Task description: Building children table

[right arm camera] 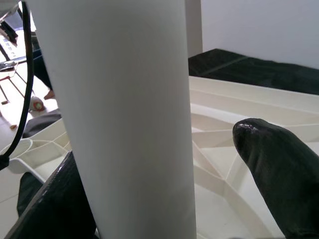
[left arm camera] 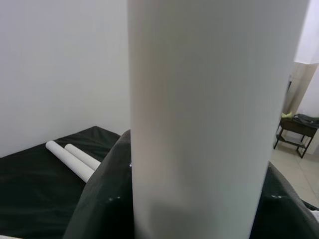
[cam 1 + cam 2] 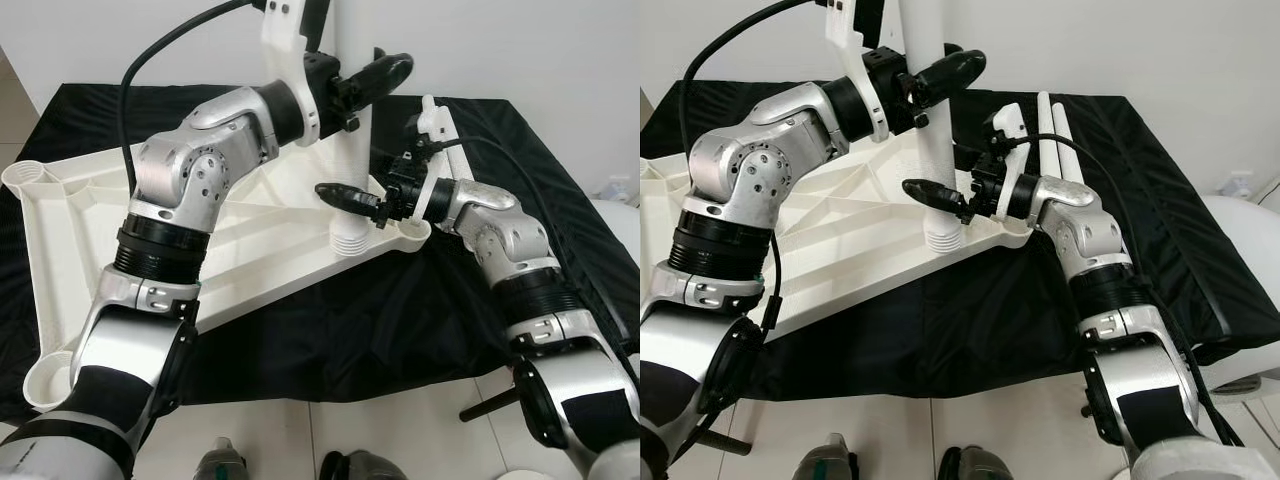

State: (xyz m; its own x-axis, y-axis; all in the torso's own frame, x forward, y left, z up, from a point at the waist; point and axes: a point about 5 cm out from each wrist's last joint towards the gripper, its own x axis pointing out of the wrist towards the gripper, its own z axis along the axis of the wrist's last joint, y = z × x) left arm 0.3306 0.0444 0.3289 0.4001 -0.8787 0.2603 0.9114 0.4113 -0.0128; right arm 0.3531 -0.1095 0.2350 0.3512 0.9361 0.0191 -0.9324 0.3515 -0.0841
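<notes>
At the right-hand corner of the upturned white tabletop (image 3: 90,240), lying on the black cloth (image 3: 970,330), the upright leg (image 3: 930,140) stands by its socket. The left pincer (image 3: 375,75) clasps it high; the right pincer (image 3: 940,195) is open around it near its threaded foot. A tilt could cross-thread it or let it topple.

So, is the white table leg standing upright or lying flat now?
Upright: the table leg rises vertically from the upturned tabletop, its threaded end at the corner socket.

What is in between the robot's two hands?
The upright white leg. The left hand grips it high up and the right hand is at its lower part, near the threaded end above the tabletop, in both eye views.
</notes>
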